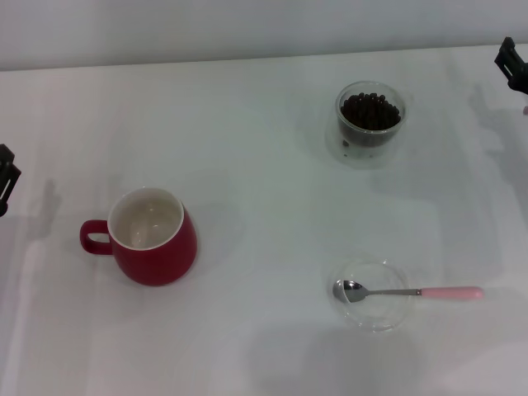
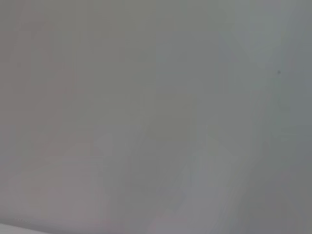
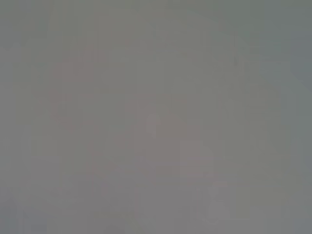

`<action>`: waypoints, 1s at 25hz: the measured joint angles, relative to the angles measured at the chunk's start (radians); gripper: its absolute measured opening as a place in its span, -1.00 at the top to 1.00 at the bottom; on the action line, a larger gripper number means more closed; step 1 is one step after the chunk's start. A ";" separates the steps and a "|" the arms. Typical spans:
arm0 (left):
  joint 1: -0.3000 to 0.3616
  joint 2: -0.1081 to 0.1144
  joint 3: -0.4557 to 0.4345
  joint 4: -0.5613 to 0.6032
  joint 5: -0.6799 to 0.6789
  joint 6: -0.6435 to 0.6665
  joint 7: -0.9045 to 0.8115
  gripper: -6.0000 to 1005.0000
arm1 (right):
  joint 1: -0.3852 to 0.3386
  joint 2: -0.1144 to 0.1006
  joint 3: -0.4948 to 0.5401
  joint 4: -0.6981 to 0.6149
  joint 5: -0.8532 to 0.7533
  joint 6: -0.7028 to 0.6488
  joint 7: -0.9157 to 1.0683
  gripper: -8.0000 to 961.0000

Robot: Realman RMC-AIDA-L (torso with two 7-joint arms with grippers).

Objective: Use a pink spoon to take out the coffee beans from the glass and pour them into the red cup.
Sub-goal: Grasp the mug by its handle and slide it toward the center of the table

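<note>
In the head view, the pink spoon [image 1: 412,292] lies with its metal bowl in a shallow clear saucer [image 1: 371,295] at the front right, its pink handle pointing right. The glass [image 1: 370,122] stands at the back right, filled with coffee beans [image 1: 370,111]. The red cup [image 1: 153,235] stands at the front left, empty, its handle pointing left. My left gripper [image 1: 7,177] shows only at the left edge, far from the cup. My right gripper [image 1: 516,64] shows only at the right edge, right of the glass. Both wrist views show only blank surface.
The white table [image 1: 264,190] carries only these items. A pale wall runs along the back edge.
</note>
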 joint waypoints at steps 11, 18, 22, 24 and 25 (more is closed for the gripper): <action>0.005 0.001 0.000 0.005 0.005 0.002 -0.007 -0.77 | -0.022 0.003 -0.013 0.004 0.000 -0.015 -0.007 -0.81; 0.000 0.004 0.000 0.008 0.005 0.003 -0.007 -0.77 | -0.025 0.003 -0.007 0.006 0.001 -0.014 -0.007 -0.81; 0.004 0.005 0.000 0.007 0.019 0.015 -0.007 -0.77 | -0.028 0.002 -0.003 0.006 0.004 -0.013 -0.007 -0.81; 0.015 0.005 0.000 0.007 0.043 0.038 -0.007 -0.77 | -0.028 0.001 -0.002 0.006 0.004 -0.013 -0.007 -0.81; 0.027 0.005 0.000 0.006 0.063 0.058 -0.007 -0.77 | -0.028 0.001 -0.002 0.006 0.004 -0.013 -0.007 -0.81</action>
